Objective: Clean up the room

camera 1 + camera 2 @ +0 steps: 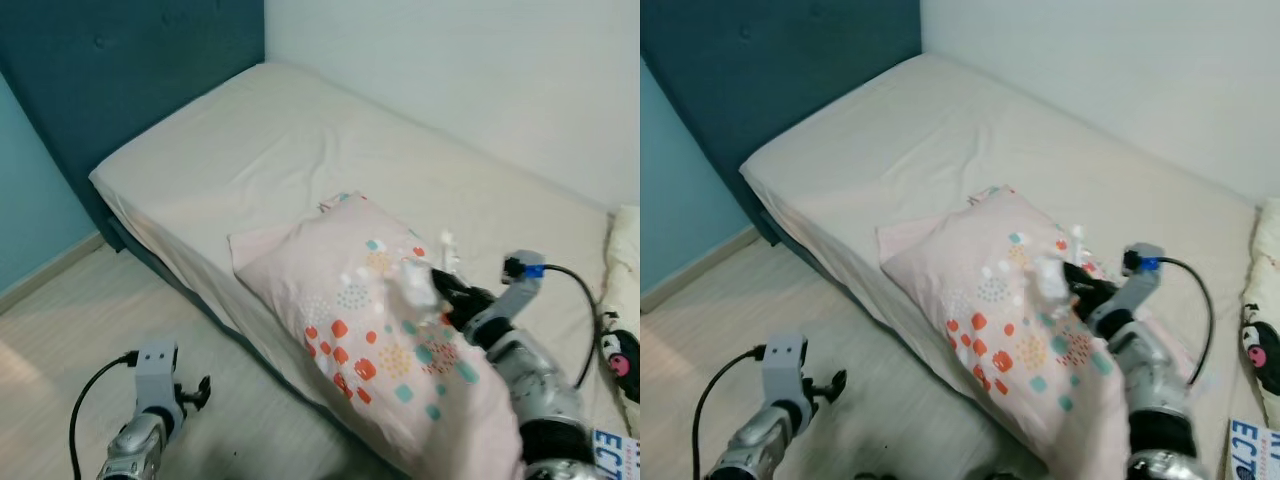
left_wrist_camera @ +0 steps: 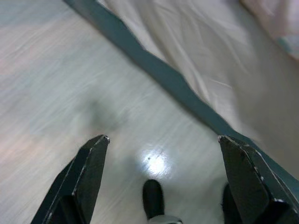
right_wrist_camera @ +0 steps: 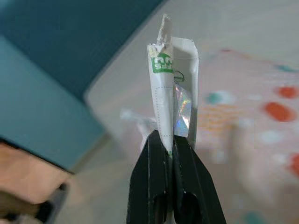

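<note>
Wrapper, its lower end hidden, sits pinched in the right claw above the blurred pillow; left claw gapes wide over floor.

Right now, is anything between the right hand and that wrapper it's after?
No. The right hand is already shut on the wrapper, holding it above the patterned pillow on the bed. Nothing sits between them. No bin is in view, so the way there can't be judged.
</note>
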Robot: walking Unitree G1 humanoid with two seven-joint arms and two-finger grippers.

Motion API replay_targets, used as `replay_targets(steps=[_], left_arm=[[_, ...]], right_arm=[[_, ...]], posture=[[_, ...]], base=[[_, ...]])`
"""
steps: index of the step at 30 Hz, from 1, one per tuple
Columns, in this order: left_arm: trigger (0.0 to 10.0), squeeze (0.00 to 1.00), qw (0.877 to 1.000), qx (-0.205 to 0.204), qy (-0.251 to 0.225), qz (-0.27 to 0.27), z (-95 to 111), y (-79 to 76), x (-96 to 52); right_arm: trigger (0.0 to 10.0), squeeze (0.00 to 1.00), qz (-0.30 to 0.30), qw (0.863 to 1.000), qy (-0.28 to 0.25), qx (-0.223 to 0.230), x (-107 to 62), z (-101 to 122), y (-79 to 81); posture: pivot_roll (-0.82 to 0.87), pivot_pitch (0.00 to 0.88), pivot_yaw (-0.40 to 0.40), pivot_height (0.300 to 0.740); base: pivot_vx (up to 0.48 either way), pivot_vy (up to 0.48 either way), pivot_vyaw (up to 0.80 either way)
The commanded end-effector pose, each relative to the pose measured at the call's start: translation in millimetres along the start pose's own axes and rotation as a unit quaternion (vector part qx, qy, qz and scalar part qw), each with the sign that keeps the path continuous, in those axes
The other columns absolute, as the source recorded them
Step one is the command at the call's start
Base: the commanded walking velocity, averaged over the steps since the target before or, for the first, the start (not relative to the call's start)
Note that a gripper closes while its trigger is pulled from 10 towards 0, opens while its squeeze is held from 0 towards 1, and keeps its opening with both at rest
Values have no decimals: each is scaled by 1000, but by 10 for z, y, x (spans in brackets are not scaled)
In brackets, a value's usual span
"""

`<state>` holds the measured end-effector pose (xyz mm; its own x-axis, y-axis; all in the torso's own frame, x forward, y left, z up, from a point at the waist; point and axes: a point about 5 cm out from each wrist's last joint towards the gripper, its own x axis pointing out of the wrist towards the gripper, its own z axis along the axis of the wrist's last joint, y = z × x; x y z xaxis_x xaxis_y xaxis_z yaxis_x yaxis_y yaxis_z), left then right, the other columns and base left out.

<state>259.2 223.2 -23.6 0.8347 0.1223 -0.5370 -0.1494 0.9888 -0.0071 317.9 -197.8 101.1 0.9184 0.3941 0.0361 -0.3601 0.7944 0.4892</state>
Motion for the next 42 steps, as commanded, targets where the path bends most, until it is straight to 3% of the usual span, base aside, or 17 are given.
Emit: replay_targets(steps=[1,4,10,11,13,14,15,17,21,22,23,28,32,40,42], left_arm=[[10000,0,999,1,37,15,-151,20,-35],[10000,0,998,12,58,29,-197,32,-38],[10000,0,997,7,66,35,-226,34,-45],[10000,0,995,22,89,35,-355,50,-95],[10000,0,995,22,89,35,-355,50,-95],[10000,0,987,53,144,39,-676,112,-247],[10000,0,987,53,144,39,-676,112,-247],[10000,0,980,69,182,36,-885,144,-364],[10000,0,979,72,190,30,-934,139,-392],[10000,0,977,76,199,16,-1005,117,-435],[10000,0,976,76,202,12,-1030,110,-451],[10000,0,976,76,206,5,-1054,103,-465],[10000,0,975,88,204,7,-1027,114,-449],[10000,0,976,93,197,3,-956,86,-397],[10000,0,977,92,195,-2,-942,53,-384]], right_arm=[[0,0,11,1000,17,-5,-13,-97,38],[0,0,20,999,44,-3,13,-274,147],[0,0,19,998,59,-7,18,-369,195],[10000,0,7,994,98,-36,7,-552,201],[10000,0,7,994,98,-36,7,-552,201],[10000,0,20,982,162,-96,-43,-817,238],[10000,0,20,982,162,-96,-43,-817,238],[10000,0,36,966,210,-148,-114,-968,229],[10000,0,40,956,232,-173,-155,-1027,205],[10000,0,40,941,266,-203,-246,-1109,142],[10000,0,40,937,276,-211,-277,-1129,119],[10000,0,42,929,290,-227,-313,-1155,86],[10000,0,38,906,314,-282,-346,-1168,0],[10000,0,24,883,338,-325,-412,-1166,-125],[10000,0,-13,854,381,-353,-614,-1199,-327]], posture=[[-53,37,-47,740],[-53,37,-47,740],[-46,20,-46,740],[-37,0,-38,740],[-37,0,-38,740],[-31,0,-43,740],[-31,0,-43,740],[-27,0,-44,740],[-24,0,-45,740],[-10,0,-55,740],[-10,0,-55,740],[-7,0,-61,740],[-7,0,-64,740],[-10,0,-60,740],[-15,0,-63,740]], base=[[0,0,0],[-86,0,0],[-443,0,0],[0,0,800],[0,0,800],[0,0,800],[0,0,800],[0,0,800],[0,0,800],[0,0,800],[0,0,800],[0,0,800],[466,0,800],[480,0,795],[480,0,800]])
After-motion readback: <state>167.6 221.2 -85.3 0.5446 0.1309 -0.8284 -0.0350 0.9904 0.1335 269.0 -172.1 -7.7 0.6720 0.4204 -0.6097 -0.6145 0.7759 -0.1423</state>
